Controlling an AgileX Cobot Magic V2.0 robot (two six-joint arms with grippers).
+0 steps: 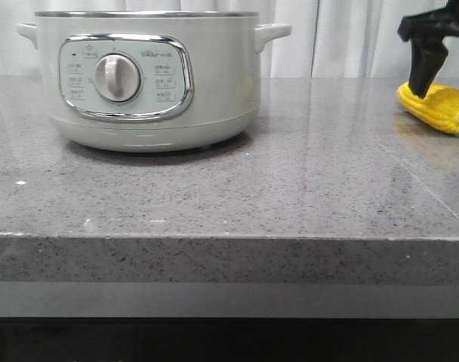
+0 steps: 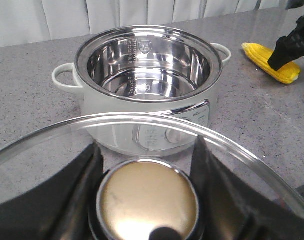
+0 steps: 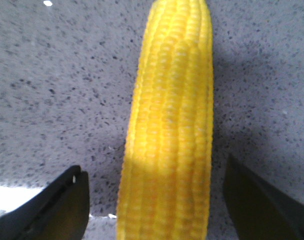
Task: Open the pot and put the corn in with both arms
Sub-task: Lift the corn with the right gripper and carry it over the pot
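While the left gripper (image 2: pixel 144 165) clamps the knob (image 2: pixel 147 202) of a glass lid (image 2: pixel 232 150) held off the pot (image 1: pixel 150 75), the cream cooker stands open toward the counter's (image 1: pixel 290 188) back left, its steel bowl bare. Well apart from it, near the counter's right edge, the corn (image 1: pixel 439 107) lies flat on the stone. Over the cob, the right gripper (image 3: pixel 154 200) hangs with its black fingers (image 3: pixel 57 205) spread, one on each side of the kernels.

Glossy pot (image 2: pixel 142 125) (polished, seemingly steel, inside)
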